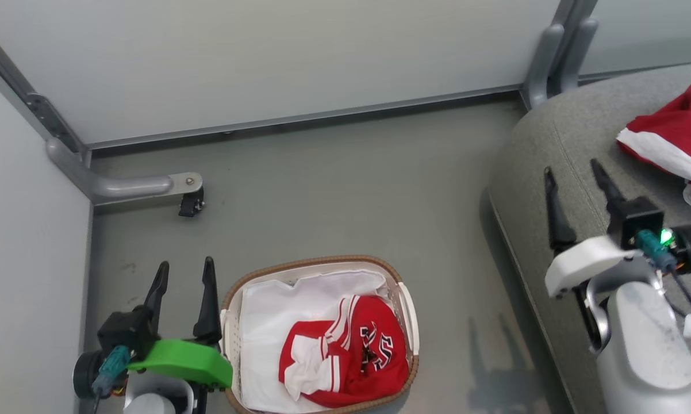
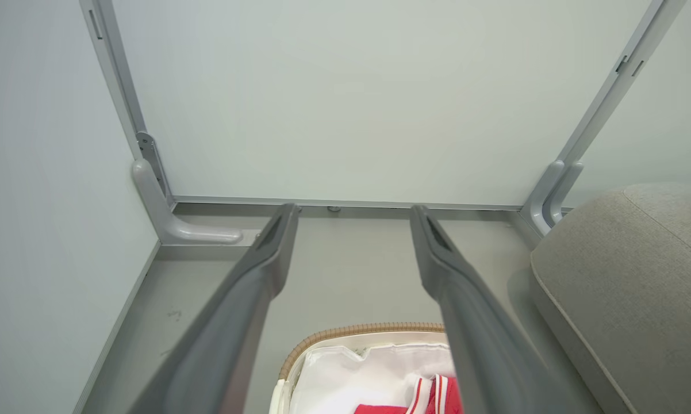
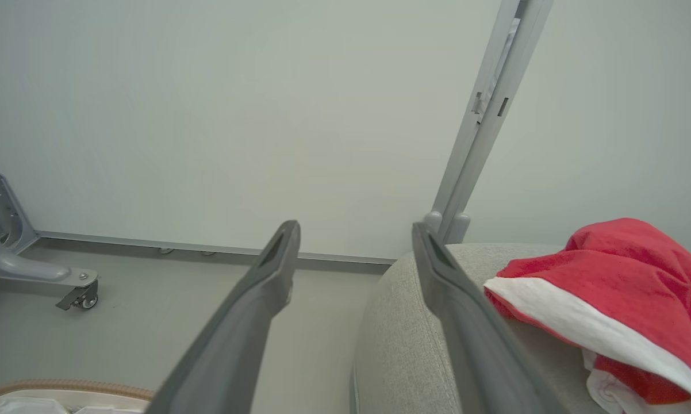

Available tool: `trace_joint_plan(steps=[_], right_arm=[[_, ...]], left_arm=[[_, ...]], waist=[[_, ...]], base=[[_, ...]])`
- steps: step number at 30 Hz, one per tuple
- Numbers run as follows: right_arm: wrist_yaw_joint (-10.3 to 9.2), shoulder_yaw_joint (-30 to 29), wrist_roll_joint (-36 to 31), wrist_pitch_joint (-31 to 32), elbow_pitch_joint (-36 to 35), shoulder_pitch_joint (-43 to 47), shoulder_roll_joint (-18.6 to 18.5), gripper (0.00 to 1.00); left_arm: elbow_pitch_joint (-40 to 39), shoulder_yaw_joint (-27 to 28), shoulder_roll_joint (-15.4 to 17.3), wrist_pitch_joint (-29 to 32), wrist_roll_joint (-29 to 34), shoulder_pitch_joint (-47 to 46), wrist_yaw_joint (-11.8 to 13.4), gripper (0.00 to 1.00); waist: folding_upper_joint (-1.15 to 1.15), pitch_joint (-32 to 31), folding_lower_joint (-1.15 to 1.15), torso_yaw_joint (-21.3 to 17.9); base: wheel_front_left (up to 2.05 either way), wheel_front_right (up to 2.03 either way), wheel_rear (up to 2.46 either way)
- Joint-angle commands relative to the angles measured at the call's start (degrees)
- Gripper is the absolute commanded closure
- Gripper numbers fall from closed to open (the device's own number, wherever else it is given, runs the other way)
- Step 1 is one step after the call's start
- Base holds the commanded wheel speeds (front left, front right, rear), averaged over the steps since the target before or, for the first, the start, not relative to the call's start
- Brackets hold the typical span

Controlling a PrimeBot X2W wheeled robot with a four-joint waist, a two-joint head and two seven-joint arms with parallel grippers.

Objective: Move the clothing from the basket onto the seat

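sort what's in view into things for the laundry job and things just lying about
Job: numbered red jersey, inside the basket; second red jersey, on the seat.
Lying about: white liner, frame leg, caster.

Two red jerseys are counted here: one jersey (image 1: 351, 374) inside the basket (image 1: 317, 261), the other jersey (image 1: 676, 132) well right of the basket. Also counted: one basket, one grey seat (image 1: 552, 138), and two grippers, left gripper (image 1: 186, 262) and right gripper (image 1: 570, 166).

Ahead of the left claw (image 1: 186, 263), pale partition panels (image 1: 299, 57) (matte, metal-framed) meet a grey floor (image 1: 345, 190); a metal foot (image 1: 133, 187) with a caster (image 1: 191, 204) stands just beyond its tips.
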Motion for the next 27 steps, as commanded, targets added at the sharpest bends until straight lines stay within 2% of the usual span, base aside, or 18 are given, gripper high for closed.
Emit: trace_joint_plan(steps=[1, 10, 17, 27], right_arm=[[-0.07, 1.5, 0.6, -0.1, -1.0, 2.6, 0.1, 0.0], [-0.07, 8.1, 9.2, -0.1, -5.5, 13.1, 0.3, 0.0], [-0.06, 8.0, 12.1, -0.1, -7.8, 18.3, 0.3, 0.0], [-0.06, 7.2, 11.7, -0.1, -7.7, 17.8, 0.3, 0.0]], left_arm=[[-0.2, 1.2, 0.0, 0.0, 0.2, 1.8, -0.1, 0.0], [-0.7, 3.0, -0.3, 0.0, -0.6, 6.6, -0.6, 0.0], [-1.2, 2.5, -0.3, 0.0, -1.3, 8.1, -0.1, 0.0], [-1.2, 2.1, -0.3, 0.0, -1.3, 8.0, 0.0, 0.0]], waist=[[0.0, -3.3, 0.01, 3.3], [0.0, -5.4, 0.01, 5.3], [0.0, -6.3, 0.01, 5.1], [0.0, -6.7, 0.01, 4.4]], base=[[0.0, 0.0, 0.0], [0.0, 0.0, 0.0], [0.0, 0.0, 0.0], [0.0, 0.0, 0.0]])
